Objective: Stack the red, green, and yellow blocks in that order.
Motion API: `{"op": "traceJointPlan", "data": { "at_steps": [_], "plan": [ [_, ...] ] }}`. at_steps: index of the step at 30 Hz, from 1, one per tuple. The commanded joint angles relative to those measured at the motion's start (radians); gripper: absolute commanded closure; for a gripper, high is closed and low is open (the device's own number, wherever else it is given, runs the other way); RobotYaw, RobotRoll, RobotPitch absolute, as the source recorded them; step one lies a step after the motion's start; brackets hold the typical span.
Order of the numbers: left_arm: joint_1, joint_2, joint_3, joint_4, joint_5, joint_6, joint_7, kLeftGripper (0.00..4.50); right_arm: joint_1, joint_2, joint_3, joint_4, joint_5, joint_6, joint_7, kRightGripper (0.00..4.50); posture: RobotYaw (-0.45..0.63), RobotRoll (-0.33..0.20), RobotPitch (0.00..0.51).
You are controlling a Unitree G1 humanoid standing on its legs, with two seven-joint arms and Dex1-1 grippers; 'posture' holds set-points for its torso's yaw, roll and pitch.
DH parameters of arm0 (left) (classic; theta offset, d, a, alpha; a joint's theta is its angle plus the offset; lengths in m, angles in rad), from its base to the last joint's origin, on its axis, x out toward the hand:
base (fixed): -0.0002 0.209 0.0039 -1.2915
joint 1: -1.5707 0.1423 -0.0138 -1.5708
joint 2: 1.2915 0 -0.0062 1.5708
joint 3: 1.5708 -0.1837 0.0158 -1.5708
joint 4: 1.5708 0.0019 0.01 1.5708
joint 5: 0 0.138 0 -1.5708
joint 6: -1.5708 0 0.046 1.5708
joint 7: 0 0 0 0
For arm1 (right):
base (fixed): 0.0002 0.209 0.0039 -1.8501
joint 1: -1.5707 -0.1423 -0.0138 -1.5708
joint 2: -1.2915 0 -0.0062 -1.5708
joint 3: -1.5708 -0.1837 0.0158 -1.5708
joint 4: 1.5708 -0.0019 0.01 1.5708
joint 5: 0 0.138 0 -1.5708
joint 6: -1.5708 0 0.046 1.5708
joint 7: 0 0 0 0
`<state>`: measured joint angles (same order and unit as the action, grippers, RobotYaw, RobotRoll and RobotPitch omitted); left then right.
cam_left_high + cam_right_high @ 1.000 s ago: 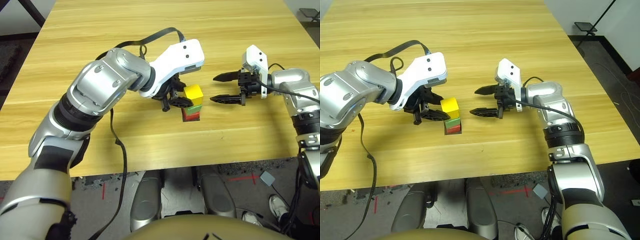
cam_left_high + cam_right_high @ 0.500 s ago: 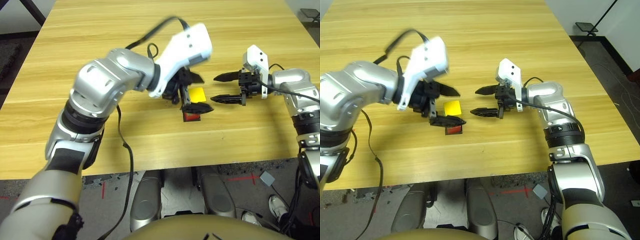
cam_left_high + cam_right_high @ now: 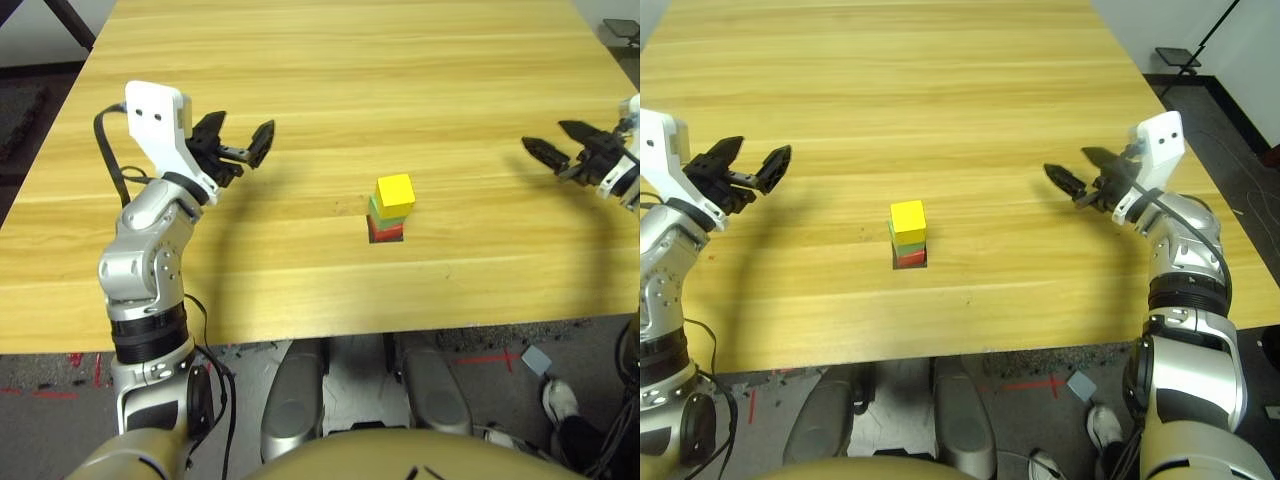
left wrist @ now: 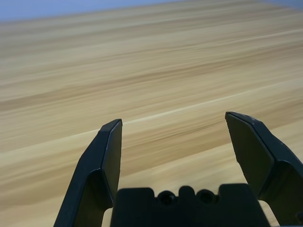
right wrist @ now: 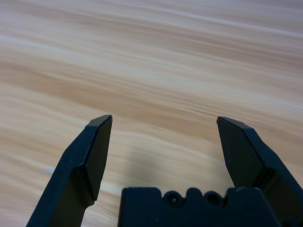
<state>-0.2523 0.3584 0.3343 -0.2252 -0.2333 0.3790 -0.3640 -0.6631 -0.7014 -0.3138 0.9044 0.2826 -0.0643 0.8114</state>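
Observation:
A small tower stands near the middle of the wooden table (image 3: 330,80): the yellow block (image 3: 395,191) on top, the green block (image 3: 377,213) under it, and the red block (image 3: 383,230) at the bottom. Nothing touches the tower. My left gripper (image 3: 238,143) hovers open far to the left of it, with nothing between its fingers. My right gripper (image 3: 1073,170) stands open and empty far to the right. Both wrist views look past spread fingers (image 4: 106,156) (image 5: 90,151) at bare wood.
A flat black patch (image 3: 386,238) peeks out under the tower's base. The table's front edge (image 3: 330,335) runs close below the tower. On the floor lie a small grey square (image 3: 535,357) and red tape marks (image 3: 485,356).
My left gripper opened off the yellow block, rose and swung far left. My right arm drew back to the right. The tower stays standing.

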Motion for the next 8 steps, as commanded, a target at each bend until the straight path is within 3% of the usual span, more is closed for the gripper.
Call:
{"op": "traceJointPlan", "data": {
  "at_steps": [1,8],
  "plan": [
    [0.058,-0.022,0.015,0.066,0.039,-0.152,0.043,0.04,0.028,-0.005,-0.037,0.088,-0.003,-0.08,-0.051,0.0,0.14,-0.022,0.222],
    [0.122,-0.028,0.06,0.112,0.06,-0.3,0.125,0.04,0.02,-0.028,-0.051,0.204,-0.019,-0.161,-0.13,0.0,0.17,-0.031,0.212]
  ]
}}
